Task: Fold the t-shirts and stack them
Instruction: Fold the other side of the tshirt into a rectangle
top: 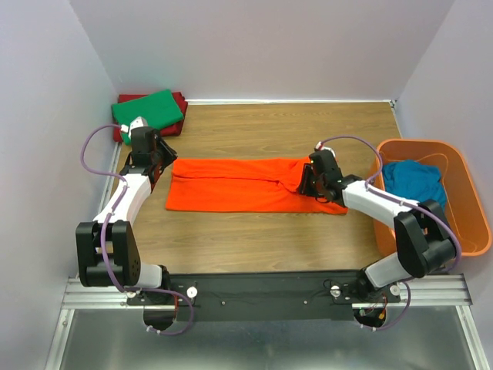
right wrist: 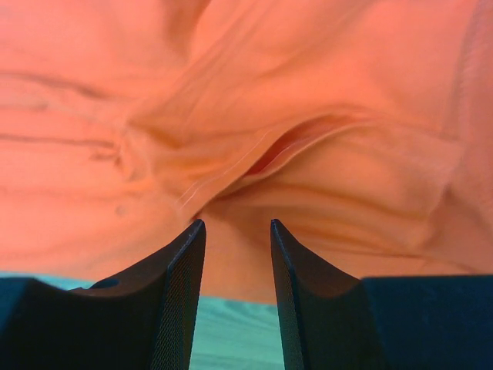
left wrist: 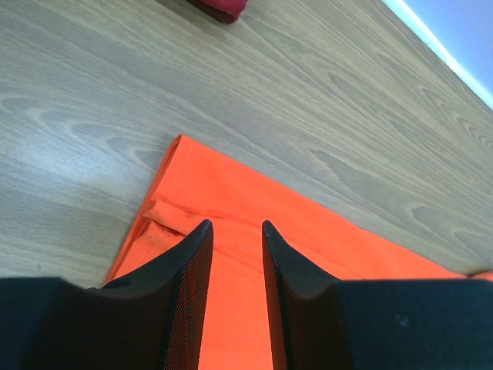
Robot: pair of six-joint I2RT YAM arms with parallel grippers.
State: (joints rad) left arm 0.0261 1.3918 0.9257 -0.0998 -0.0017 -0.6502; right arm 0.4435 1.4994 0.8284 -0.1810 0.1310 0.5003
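Note:
A bright orange t-shirt (top: 239, 185) lies folded into a long strip across the table's middle. My left gripper (top: 156, 156) is at its left end, open and empty, with the corner of the cloth (left wrist: 231, 193) under its fingers. My right gripper (top: 314, 179) is at the bunched right end, open and empty, with wrinkled orange cloth (right wrist: 308, 154) just ahead. A folded green t-shirt (top: 146, 110) lies on a dark red t-shirt (top: 180, 100) at the back left. A teal blue t-shirt (top: 414, 183) sits in the orange basket (top: 470, 223).
The basket stands at the table's right edge beside the right arm. White walls enclose the back and both sides. A corner of the dark red t-shirt shows at the top of the left wrist view (left wrist: 219, 8).

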